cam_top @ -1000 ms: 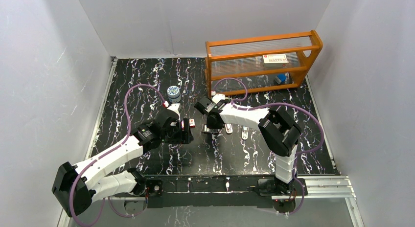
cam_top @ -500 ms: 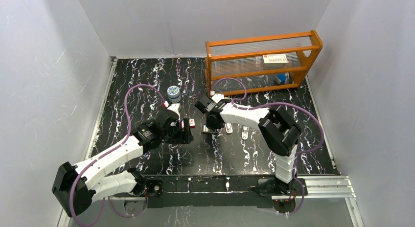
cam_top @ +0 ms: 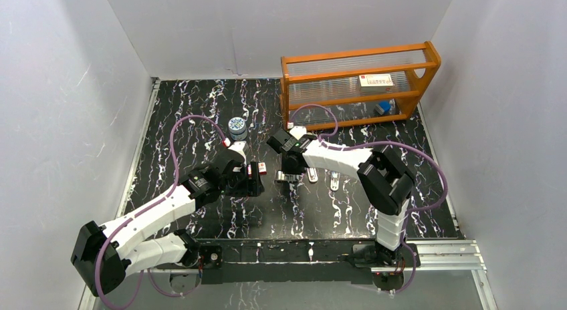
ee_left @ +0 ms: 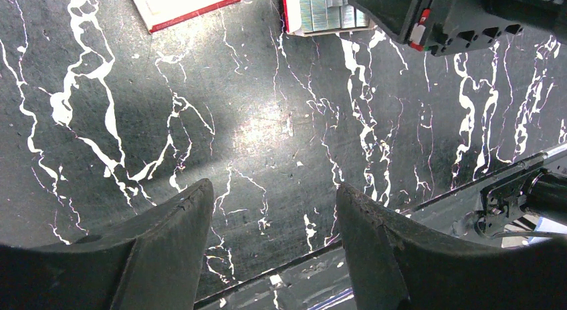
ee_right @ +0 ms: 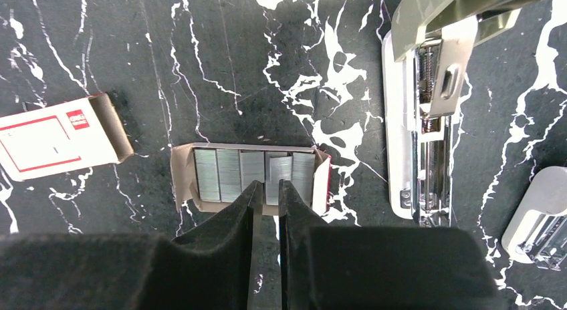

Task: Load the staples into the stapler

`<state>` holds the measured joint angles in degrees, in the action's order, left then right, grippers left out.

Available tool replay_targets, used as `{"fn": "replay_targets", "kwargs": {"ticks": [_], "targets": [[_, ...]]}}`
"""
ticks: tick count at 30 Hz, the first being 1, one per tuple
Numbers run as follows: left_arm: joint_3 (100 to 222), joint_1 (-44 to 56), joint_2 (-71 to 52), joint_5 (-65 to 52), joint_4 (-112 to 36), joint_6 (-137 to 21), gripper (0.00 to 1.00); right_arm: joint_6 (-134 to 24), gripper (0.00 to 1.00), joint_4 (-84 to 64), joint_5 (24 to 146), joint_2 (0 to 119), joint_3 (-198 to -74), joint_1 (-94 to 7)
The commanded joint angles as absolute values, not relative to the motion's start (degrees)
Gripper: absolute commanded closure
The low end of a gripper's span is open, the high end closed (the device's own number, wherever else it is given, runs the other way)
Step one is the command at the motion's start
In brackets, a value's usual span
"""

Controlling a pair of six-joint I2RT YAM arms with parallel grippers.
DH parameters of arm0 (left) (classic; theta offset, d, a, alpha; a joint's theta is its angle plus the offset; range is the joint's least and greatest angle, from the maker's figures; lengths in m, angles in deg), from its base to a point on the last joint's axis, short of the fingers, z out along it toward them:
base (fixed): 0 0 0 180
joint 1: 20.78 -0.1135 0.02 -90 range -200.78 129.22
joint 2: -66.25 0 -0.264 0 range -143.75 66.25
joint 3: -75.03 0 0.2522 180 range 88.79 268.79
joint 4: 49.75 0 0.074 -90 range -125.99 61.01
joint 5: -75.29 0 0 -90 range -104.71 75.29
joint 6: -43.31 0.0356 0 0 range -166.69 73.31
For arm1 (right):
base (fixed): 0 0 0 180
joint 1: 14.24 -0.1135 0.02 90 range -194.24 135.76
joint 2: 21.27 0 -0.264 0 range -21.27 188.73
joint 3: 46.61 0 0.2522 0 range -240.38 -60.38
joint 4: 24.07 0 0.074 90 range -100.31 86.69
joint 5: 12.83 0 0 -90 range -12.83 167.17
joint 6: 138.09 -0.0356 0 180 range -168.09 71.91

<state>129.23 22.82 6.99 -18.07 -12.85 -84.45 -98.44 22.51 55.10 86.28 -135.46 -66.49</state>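
Our right gripper (ee_right: 267, 188) is nearly closed, tips at the near edge of the staples (ee_right: 227, 173); whether it pinches any, we cannot tell; the stapler (ee_right: 418, 149) lies open beside them; left gripper (ee_left: 274, 196) spread, empty.

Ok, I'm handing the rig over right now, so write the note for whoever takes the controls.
The left end effector is open and empty, above bare table.
The right end effector has its fingers almost together at the near edge of the staples. Whether they pinch a strip is unclear.
The staples lie in their open tray. The stapler lies open beside it, with its metal channel exposed.
Done: stapler opened, staples uncovered.
Left: lift a strip, seat it in the channel, close the stapler.
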Motion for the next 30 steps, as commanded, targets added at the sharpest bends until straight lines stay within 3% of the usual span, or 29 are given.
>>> {"fn": "replay_targets", "kwargs": {"ticks": [1, 7, 10, 14, 19, 25, 30], "targets": [[129.0, 22.5, 7.6, -18.1, -12.7, -84.6, 0.35, -97.9, 0.76, 21.2, 54.6, 82.7, -134.7, -66.4], [129.0, 22.5, 7.8, -18.2, -12.7, -84.6, 0.35, -97.6, 0.58, 20.4, 54.9, 83.9, -135.1, -66.4], [128.9, 22.5, 7.8, -18.3, -12.6, -84.7, 0.35, -97.2, 0.55, 20.0, 55.2, 84.6, -135.3, -66.3], [129.0, 22.5, 7.9, -18.3, -12.6, -84.7, 0.35, -96.5, 0.55, 18.4, 56.5, 84.8, -135.0, -66.3], [129.0, 22.5, 8.0, -18.4, -12.5, -84.7, 0.35, -96.5, 0.67, 17.5, 58.0, 85.1, -134.9, -66.4], [128.9, 22.5, 8.0, -18.4, -12.5, -84.8, 0.35, -98.6, 0.68, 20.5, 58.7, 86.0, -135.7, -66.4], [128.9, 22.5, 7.7, -18.3, -12.6, -84.8, 0.35, -100.2, 0.63, 20.9, 58.7, 85.4, -134.8, -66.8]]}}
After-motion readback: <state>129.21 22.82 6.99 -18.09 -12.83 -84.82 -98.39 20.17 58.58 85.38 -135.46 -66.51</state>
